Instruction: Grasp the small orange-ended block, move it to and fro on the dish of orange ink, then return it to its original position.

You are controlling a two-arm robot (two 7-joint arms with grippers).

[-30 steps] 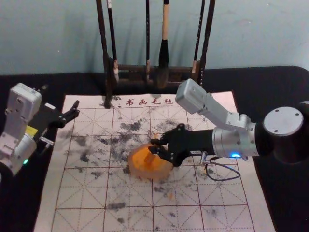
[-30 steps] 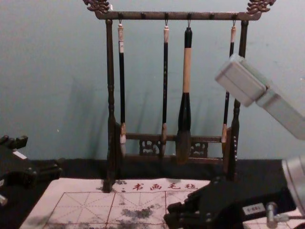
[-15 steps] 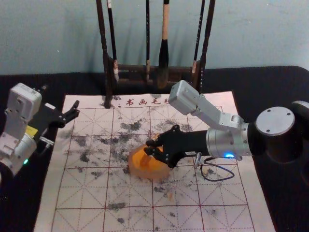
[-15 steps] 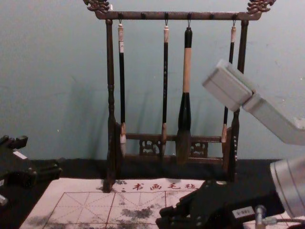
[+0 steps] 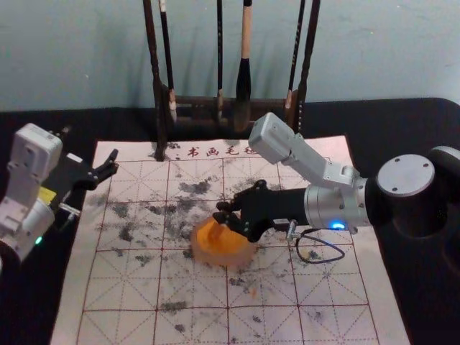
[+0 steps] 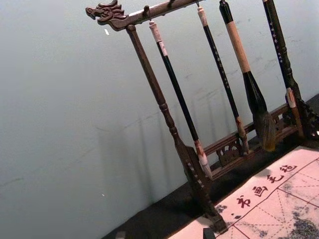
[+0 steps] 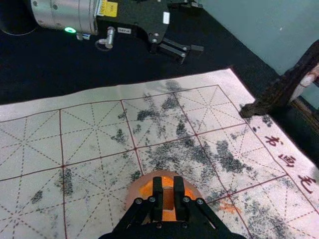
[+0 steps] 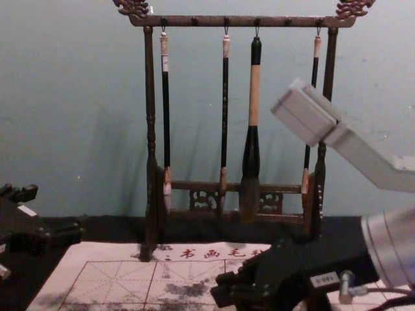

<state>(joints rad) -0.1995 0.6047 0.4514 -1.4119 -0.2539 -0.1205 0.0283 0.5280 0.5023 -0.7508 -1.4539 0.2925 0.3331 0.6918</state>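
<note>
My right gripper (image 5: 218,212) reaches in from the right over the dish of orange ink (image 5: 239,259). In the right wrist view, the right gripper (image 7: 168,185) is shut on the small block (image 7: 168,199), a brownish-orange piece held between its two black fingers. The block stands against the orange ink within the round, pale-rimmed dish (image 7: 137,187); whether its lower end touches the ink I cannot tell. Away at the mat's far left corner, my left gripper (image 5: 91,146) is parked with its fingers wide apart. Its tips just show at the bottom of the left wrist view.
A dark wooden rack (image 8: 150,142) with several hanging brushes stands behind the white gridded mat (image 5: 118,287). Grey ink smudges mark the mat. An orange smear (image 7: 228,206) lies beside the dish. Black cloth (image 5: 410,129) surrounds the mat, and a wall rises behind the rack.
The right gripper has shifted a little to the left over the dish, still holding the block, with its arm following. The left arm has kept its place.
</note>
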